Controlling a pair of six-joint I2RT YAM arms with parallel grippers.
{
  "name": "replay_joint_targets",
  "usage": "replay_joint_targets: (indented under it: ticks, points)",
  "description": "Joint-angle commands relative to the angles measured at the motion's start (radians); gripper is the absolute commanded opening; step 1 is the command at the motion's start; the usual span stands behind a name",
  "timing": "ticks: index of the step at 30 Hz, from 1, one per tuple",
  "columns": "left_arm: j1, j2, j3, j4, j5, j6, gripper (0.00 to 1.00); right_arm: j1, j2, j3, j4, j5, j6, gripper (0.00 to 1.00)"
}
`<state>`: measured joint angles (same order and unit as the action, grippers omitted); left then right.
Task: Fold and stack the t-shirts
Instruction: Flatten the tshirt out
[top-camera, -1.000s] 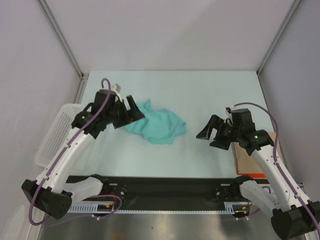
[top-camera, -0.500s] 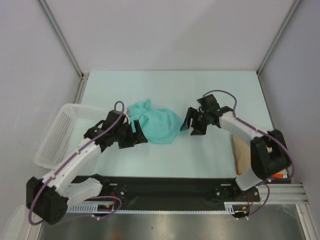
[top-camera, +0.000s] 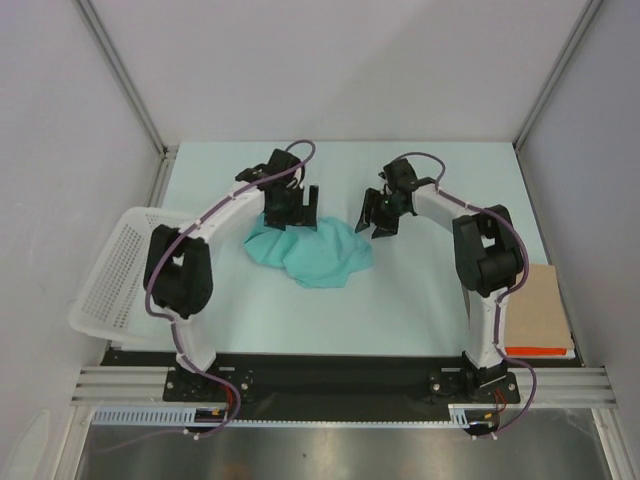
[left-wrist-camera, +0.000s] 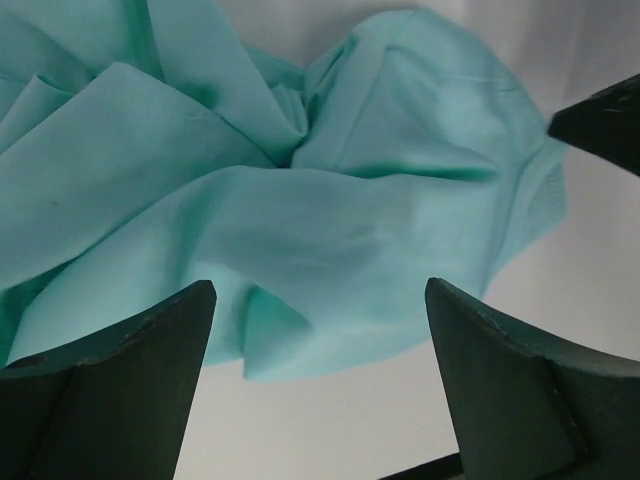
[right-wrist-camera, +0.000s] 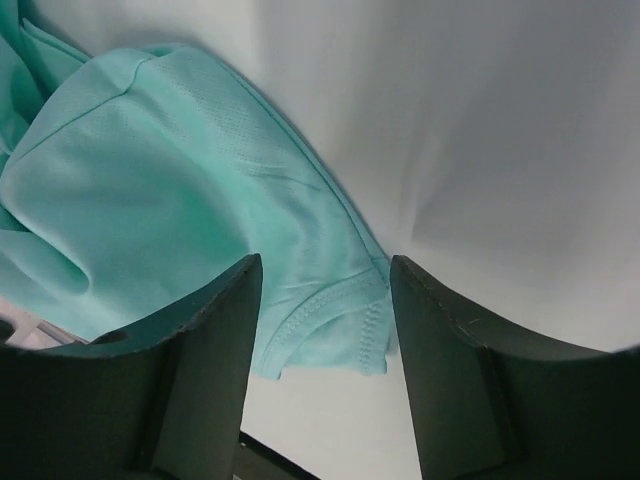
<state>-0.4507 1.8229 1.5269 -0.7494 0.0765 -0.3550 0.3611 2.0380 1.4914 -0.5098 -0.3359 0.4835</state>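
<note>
- One teal t-shirt (top-camera: 312, 255) lies crumpled in a loose heap on the pale table (top-camera: 440, 290), a little left of centre. It is unfolded, with deep creases running across it.
- Both arms reach out toward the far half of the table and meet over the far edge of the heap.
- The left gripper (top-camera: 300, 220) is at the far-left edge of the cloth and points down, its jaws spread wide and holding nothing.
- In the left wrist view, the left gripper (left-wrist-camera: 318, 300) frames bunched folds of the t-shirt (left-wrist-camera: 300, 200). Its dark fingers (left-wrist-camera: 120, 390) stand apart on either side, and we cannot tell whether they touch the cloth.
- A dark fingertip of the other arm shows at the right edge of that view.
- The right gripper (top-camera: 374, 222) is at the far-right edge of the heap, near the left gripper but apart from it. It is also spread open and empty.
- In the right wrist view, the right gripper (right-wrist-camera: 325, 270) straddles the shirt's stitched hem (right-wrist-camera: 340, 330). The t-shirt (right-wrist-camera: 170, 200) fills the left side and bare table the right.
- A white mesh basket (top-camera: 110, 270) sits at the left edge of the table, well apart from the shirt.
- A brown cardboard sheet (top-camera: 540, 305) lies flat at the near right, well apart from the shirt.
</note>
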Motion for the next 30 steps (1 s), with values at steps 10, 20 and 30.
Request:
replay_joint_targets:
  ticks: [10, 20, 30]
  points:
    - [0.047, 0.121, 0.056, -0.029, 0.100, 0.088, 0.83, 0.019, 0.016, 0.027, -0.092, 0.011, -0.071, 0.59]
    - [0.076, 0.042, -0.033, 0.053, 0.132, 0.041, 0.15, 0.035, -0.010, -0.003, -0.052, 0.020, -0.080, 0.10]
    - [0.075, -0.305, -0.132, -0.022, -0.071, -0.039, 0.00, 0.134, -0.287, 0.052, -0.268, 0.170, -0.082, 0.00]
